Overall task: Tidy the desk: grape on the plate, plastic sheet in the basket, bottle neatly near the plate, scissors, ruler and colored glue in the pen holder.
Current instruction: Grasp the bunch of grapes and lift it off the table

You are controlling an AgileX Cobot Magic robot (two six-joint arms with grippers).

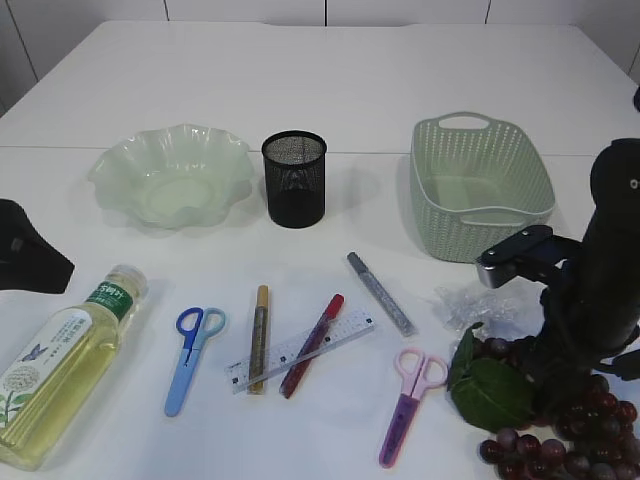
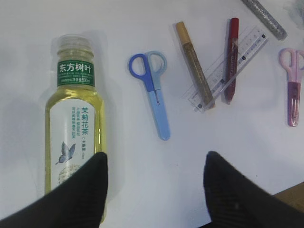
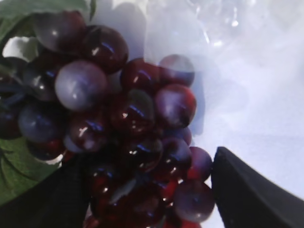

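R claw (image 3: pixel 147 190) wide open astride grapes (image 3: pixel 118 114), L claw (image 2: pixel 154 190) open, empty by bottle (image 2: pixel 73 128); risk: grapes slip/roll w/ off-centre pinch.

Ext cam looks down at a slant across the table (image 1: pixel 330 90) from the front. L wrist cam faces straight down, fairly near, sharing bottle (image 2: pixel 75 133) & blue scissors (image 2: pixel 153 90) w/ ext. R wrist cam v. close on grape (image 3: pixel 128 118), also in ext
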